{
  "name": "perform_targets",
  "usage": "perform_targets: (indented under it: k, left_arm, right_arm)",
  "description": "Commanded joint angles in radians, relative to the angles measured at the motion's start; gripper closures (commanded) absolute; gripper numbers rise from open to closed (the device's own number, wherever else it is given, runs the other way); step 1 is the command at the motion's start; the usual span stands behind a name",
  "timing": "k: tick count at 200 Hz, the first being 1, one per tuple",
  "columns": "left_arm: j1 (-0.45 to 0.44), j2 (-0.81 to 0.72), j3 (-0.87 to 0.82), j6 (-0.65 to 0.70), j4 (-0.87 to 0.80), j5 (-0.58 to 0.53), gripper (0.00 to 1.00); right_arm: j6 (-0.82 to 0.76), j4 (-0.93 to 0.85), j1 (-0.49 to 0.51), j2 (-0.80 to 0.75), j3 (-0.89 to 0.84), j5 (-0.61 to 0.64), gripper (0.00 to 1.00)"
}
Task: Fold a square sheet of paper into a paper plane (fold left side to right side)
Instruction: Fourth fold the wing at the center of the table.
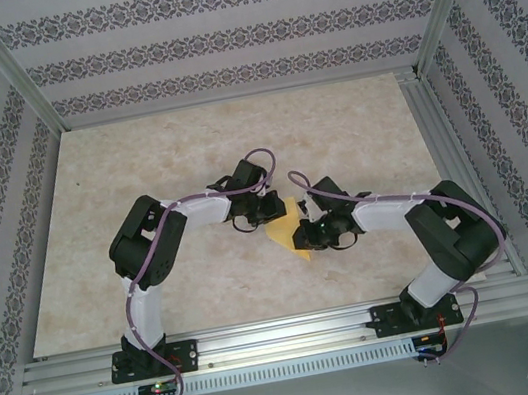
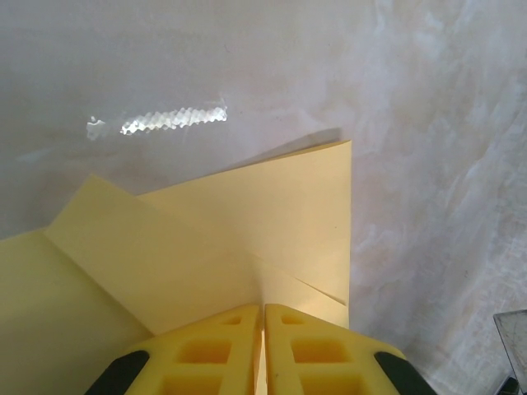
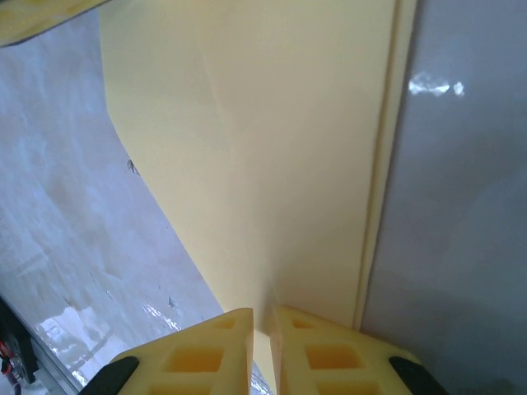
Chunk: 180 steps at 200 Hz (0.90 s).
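Holding paper (image 2: 247,222): left claw (image 2: 263,319), right claw (image 3: 262,321), both pinched shut on it.
Fold: line up edges, pull evenly, crease flat on tabletop (image 2: 428,123).

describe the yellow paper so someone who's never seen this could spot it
Find the pale marbled table, then its middle where the black left arm and right arm meet. Both the left gripper and right gripper are shut on the sheet of paper, partly folded. It is the only thin pale-yellow thing there.
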Motion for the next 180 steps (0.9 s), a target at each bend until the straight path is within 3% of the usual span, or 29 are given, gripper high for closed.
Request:
perform_targets:
  k: [1, 180]
  left_arm:
    - [0.016, 0.048, 0.009, 0.028, -0.011, -0.097, 0.86]
    - [0.017, 0.041, 0.024, 0.031, -0.016, -0.079, 0.86]
  right_arm:
    - [0.018, -0.205, 0.025, 0.006, -0.060, 0.000, 0.84]
    - [0.013, -0.332, 0.026, -0.164, -0.153, 0.014, 0.84]
